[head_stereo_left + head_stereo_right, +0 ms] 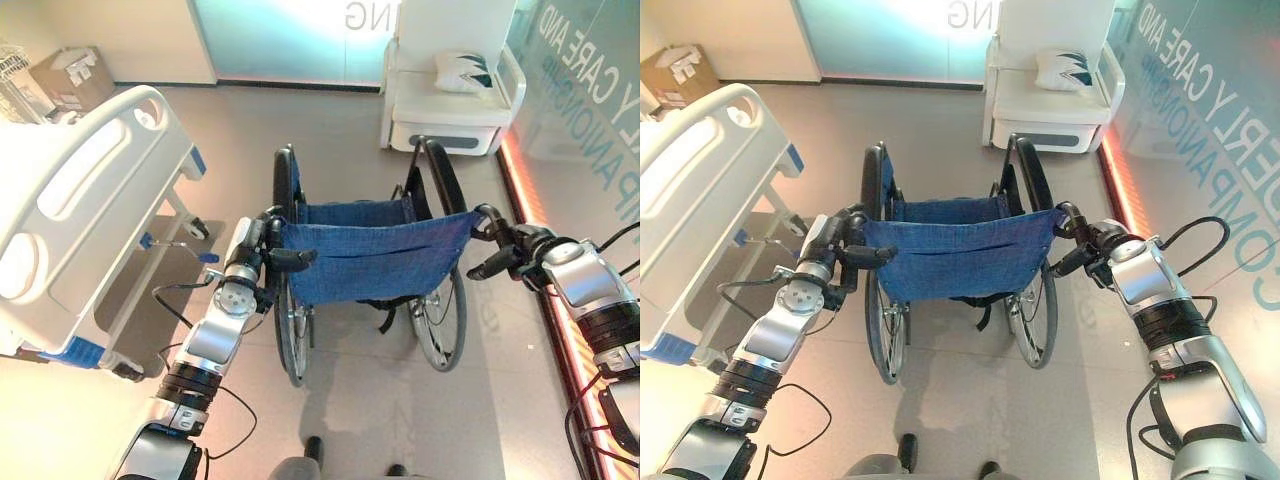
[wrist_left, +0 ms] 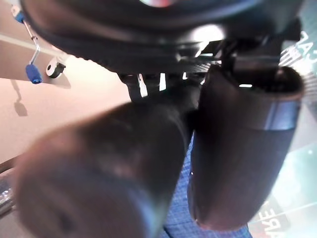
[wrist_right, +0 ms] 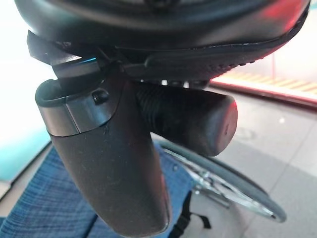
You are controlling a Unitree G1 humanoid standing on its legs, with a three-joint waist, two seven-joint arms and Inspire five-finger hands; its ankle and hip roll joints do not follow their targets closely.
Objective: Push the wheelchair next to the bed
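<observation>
Closest to you are your two hands, one on each rear push handle of the wheelchair (image 1: 370,255). Your left hand (image 1: 256,258) sits at the left push handle (image 2: 94,173); in the left wrist view the rubber grip runs right under the palm with the thumb (image 2: 242,148) lying alongside it, and the hand is open at that grip. Your right hand (image 1: 1092,247) is open too, at the right push handle (image 3: 190,119) — the right wrist view shows the ribbed black grip poking out past the palm, the thumb (image 3: 109,163) curled down in front of it. Between your hands stretches the blue fabric backrest (image 1: 958,255), and past it the seat and the two big spoked wheels (image 1: 440,310) stand on the pale floor (image 1: 400,410). The chair faces away from you, straight ahead, roughly in the middle of the room. The hospital bed (image 1: 80,210) is off to your left, its white end board with oval cut-outs angled towards you, blue crank handles (image 1: 178,245) sticking out low on its frame beside the chair's left wheel; there is a gap of bare floor between chair and bed, so they are near but not touching. Ahead of the chair, against the far wall, stands a white armchair (image 1: 450,95) with a patterned cushion (image 1: 465,72) on it — and a cardboard box (image 1: 75,75) sits in the far left corner beyond the bed.
</observation>
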